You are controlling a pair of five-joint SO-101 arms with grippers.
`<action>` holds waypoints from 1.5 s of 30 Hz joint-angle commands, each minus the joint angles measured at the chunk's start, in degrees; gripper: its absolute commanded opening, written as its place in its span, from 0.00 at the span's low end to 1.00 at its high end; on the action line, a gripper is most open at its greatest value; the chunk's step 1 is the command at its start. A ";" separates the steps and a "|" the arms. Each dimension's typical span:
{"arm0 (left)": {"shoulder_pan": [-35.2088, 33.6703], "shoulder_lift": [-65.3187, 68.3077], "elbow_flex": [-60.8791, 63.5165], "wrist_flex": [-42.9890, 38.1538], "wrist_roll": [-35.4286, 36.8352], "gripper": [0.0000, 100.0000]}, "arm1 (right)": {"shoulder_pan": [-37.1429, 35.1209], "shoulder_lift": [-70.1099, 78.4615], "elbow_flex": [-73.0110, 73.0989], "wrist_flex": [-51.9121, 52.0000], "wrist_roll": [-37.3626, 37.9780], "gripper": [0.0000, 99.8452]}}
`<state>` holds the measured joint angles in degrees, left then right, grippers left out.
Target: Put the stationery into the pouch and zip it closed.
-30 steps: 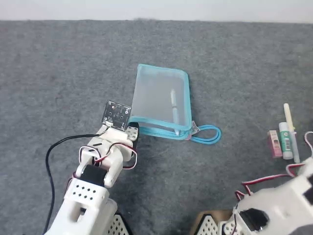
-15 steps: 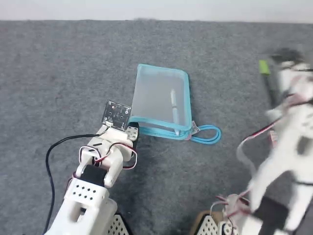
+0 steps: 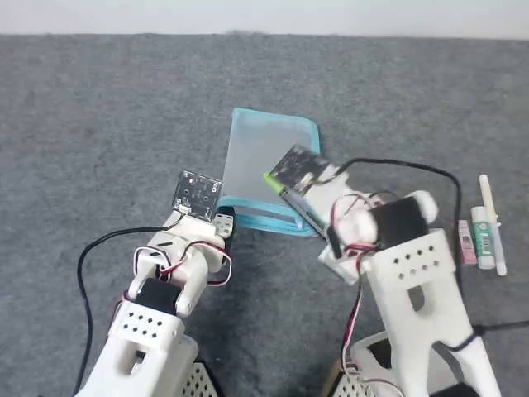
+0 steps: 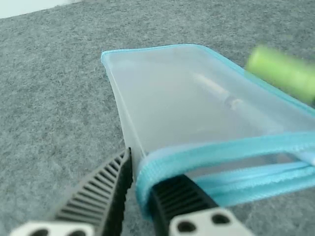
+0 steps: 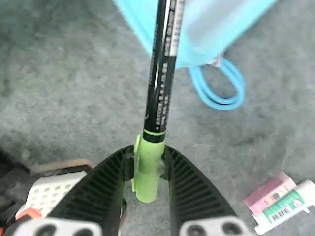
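A translucent pouch (image 3: 263, 149) with blue trim lies mid-table, a white pen (image 4: 215, 90) inside it. My left gripper (image 3: 221, 220) is shut on the near corner of the pouch's blue zipper edge (image 4: 147, 169). My right gripper (image 5: 147, 164) is shut on the green cap of a black pen (image 5: 162, 73), whose barrel points at the pouch (image 5: 224, 22). In the high view this gripper (image 3: 287, 193) hovers over the pouch's near right part, with the pen's other green end (image 3: 272, 179) showing. That end (image 4: 280, 73) also shows over the pouch's edge in the left wrist view.
A white pen (image 3: 488, 203), a glue stick (image 3: 483, 237) and a pink eraser (image 3: 467, 242) lie together at the right edge of the grey mat. The pouch's blue loop (image 5: 219, 86) lies by its corner. Open mat stretches to the left and far side.
The right arm rose from the lower right corner with the green-capped pen, then swung left over the pouch. The left arm and the pouch have kept still.
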<state>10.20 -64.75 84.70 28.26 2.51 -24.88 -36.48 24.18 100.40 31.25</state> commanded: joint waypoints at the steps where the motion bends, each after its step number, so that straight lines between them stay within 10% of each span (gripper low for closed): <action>1: 0.18 0.53 -1.19 -1.41 0.26 0.01 | -2.15 -2.68 3.16 2.33 -0.18 0.01; 17: 0.53 0.53 -1.19 -1.41 0.44 0.01 | -0.13 -10.33 14.07 1.98 0.97 0.01; 45: 6.07 0.97 0.22 -2.99 0.09 0.01 | -0.57 36.09 -37.10 2.51 -24.88 0.01</action>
<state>12.92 -64.75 84.70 27.65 2.86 -25.49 -0.35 -6.42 100.66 8.66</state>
